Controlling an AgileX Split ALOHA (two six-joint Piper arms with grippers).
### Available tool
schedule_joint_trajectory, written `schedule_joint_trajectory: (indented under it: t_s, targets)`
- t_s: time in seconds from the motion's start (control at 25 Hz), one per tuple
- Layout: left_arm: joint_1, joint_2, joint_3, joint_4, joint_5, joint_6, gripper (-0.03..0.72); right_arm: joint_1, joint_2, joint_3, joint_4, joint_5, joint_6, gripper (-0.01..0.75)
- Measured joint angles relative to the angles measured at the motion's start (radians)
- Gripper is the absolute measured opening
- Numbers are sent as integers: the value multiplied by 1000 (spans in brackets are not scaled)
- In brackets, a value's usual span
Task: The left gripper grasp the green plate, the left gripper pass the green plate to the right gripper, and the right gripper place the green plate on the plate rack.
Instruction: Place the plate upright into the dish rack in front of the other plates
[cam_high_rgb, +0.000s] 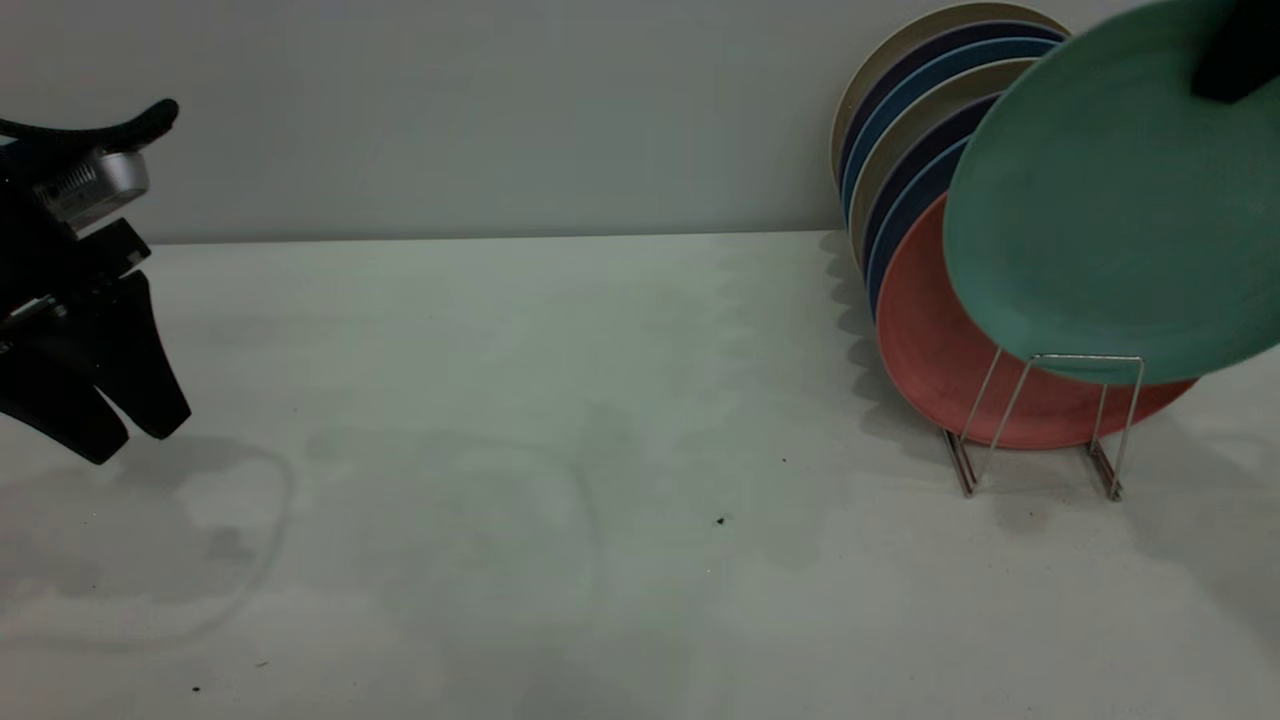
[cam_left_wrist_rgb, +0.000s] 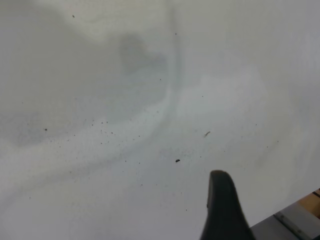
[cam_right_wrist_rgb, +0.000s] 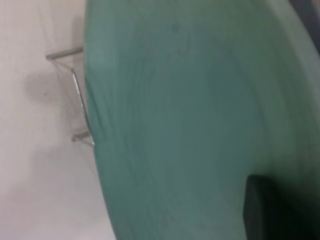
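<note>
The right gripper is clamped on the upper rim of the round teal-green plastic plate, tilted just above the thin silver wire plate rack — handover done, seating left. The left gripper hangs well away — fingers slightly apart, holding nothing.

A teal-green plate is showing before a salmon-pink plate, navy, blue and beige plates behind it, on a silver wire rack.
</note>
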Motion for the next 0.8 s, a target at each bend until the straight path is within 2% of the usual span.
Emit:
schedule_joint_trajectory:
  t_s: [0.32, 0.6, 0.8]
  targets:
    - [0, 0, 0, -3, -3, -1, 495, 0, 34, 0, 36, -16, -3, 111]
    - [0, 0, 0, -4, -7, -3, 495, 0, 64, 0, 96, -12, -3, 304]
    - [0, 0, 0, -6, -32, -17, 495, 0, 70, 0, 156, 21, -2, 363]
